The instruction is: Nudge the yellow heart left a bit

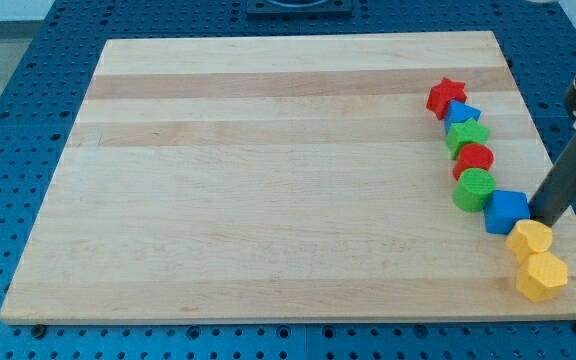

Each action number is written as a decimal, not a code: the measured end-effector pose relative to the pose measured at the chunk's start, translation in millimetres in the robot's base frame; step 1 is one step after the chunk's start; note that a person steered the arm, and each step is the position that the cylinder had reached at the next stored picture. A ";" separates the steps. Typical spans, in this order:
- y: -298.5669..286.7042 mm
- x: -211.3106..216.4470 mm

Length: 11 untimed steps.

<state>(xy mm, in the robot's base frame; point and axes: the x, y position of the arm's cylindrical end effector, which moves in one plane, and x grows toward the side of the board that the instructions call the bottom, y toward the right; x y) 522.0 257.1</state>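
The yellow heart (530, 238) lies near the board's lower right corner. A yellow hexagon (542, 276) touches it just below. A blue cube (507, 211) touches it on the upper left. My rod comes in from the view's right edge, and my tip (545, 219) rests on the board just above the heart's upper right side and right next to the blue cube's right side. Whether the tip touches the heart cannot be told.
A curved row of blocks runs up the right side of the wooden board (268, 180): green cylinder (474, 189), red cylinder (475, 158), green star (467, 135), a blue block (461, 114), red star (446, 97). The board's right edge is close to the yellow blocks.
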 end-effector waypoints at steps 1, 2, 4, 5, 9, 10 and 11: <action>20.6 0.0; 37.4 6.2; 37.4 30.7; 33.5 30.7; 0.5 30.8; -2.4 30.8; 1.4 30.8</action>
